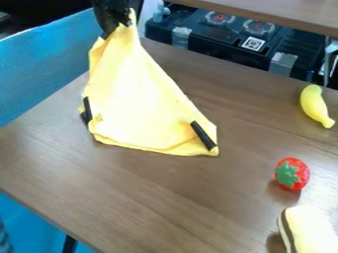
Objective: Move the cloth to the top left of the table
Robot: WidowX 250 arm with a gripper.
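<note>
One yellow cloth (142,104) rises in a tall peak at the bench's top left corner, its upper end in the black gripper (119,21), whose fingers are clamped on it. The lower part spreads wide over the bench (145,197), with a dark strip (203,136) near its right corner and another dark strip (86,109) at its left side. Well apart, toward the bench's right edge, a toy banana (316,105) lies nearest the far edge, then a red strawberry (292,174) with green leaves, then a pale yellow piece with a brown stripe (309,230).
</note>
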